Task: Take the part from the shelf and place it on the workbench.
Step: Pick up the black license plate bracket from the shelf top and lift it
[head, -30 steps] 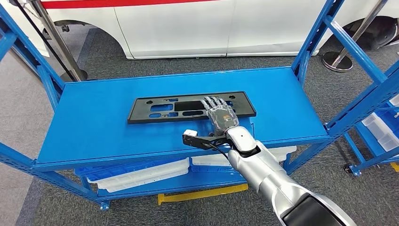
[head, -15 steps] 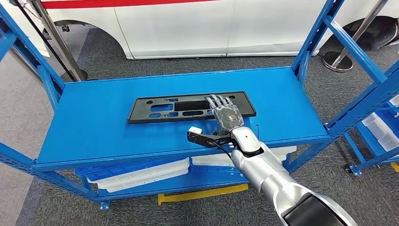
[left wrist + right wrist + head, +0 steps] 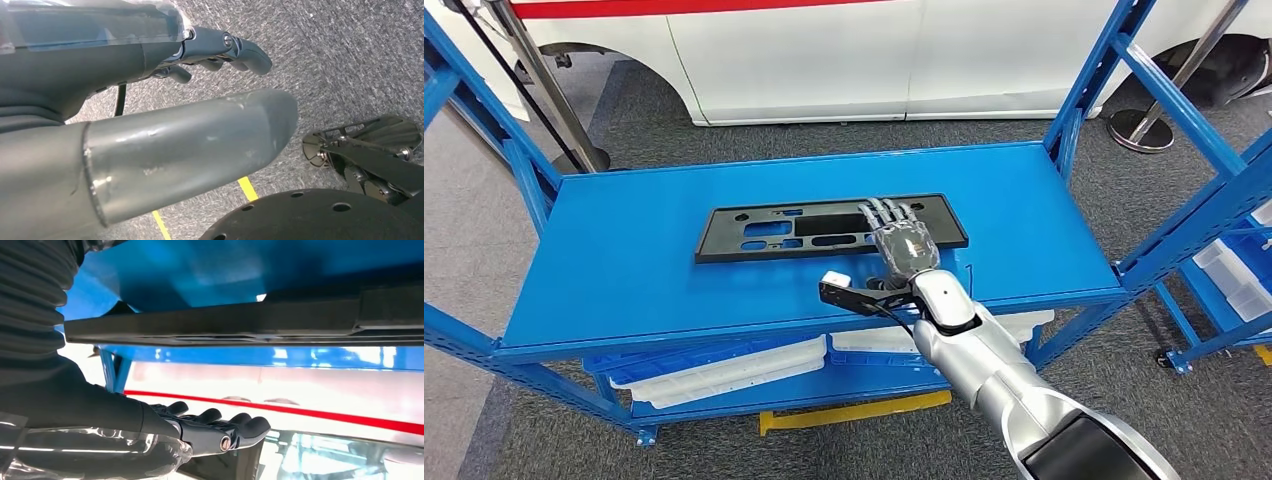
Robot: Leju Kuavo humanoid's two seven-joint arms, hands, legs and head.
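Note:
The part is a flat black plate with several cut-outs, lying lengthwise on the top board of the blue shelf. My right hand is stretched flat over the plate's right end, fingers straight and pointing away from me. In the right wrist view its fingers stand a small gap off the dark edge of the part and hold nothing. My left hand hangs over grey carpet with its fingers loosely extended and nothing in it.
White and blue bins fill the shelf's lower level. A white car body stands behind the shelf. Blue uprights frame the board, and a second rack with bins is at the right. A yellow floor strip lies in front.
My right hand has slid a little to the right along the plate and stays flat over its right end. The part has not moved.

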